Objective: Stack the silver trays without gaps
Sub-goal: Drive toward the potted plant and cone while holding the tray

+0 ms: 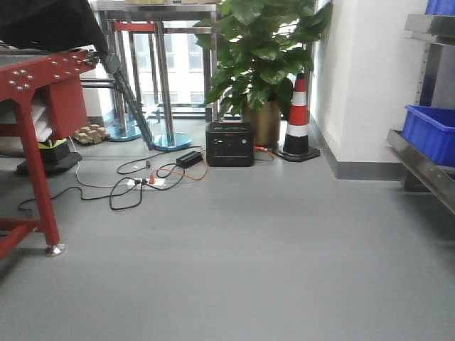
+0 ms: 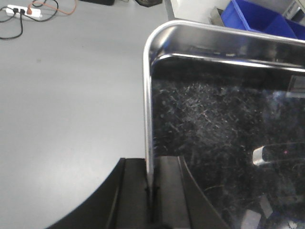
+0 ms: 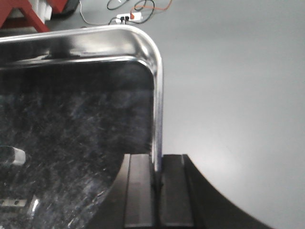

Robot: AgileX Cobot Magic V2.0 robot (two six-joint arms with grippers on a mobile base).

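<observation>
Grey floor [image 2: 71, 119] beneath, blue bin [image 2: 267, 21] at edge. My left pincer [image 2: 152, 200] closed tight on left rim of silver tray [image 2: 214, 143], my right pincer [image 3: 157, 191] nipping opposite rim; tray hangs between them above floor. Risk: slick thin rim slips if arms tilt unevenly, tray drops

Front view looks low across the floor [image 1: 249, 256] toward the plant [image 1: 263, 57]. Wrist views peer closely past left pincer [image 2: 151, 191] and right pincer [image 3: 157, 179], seemingly sharing one silver tray [image 2: 228, 138].
</observation>
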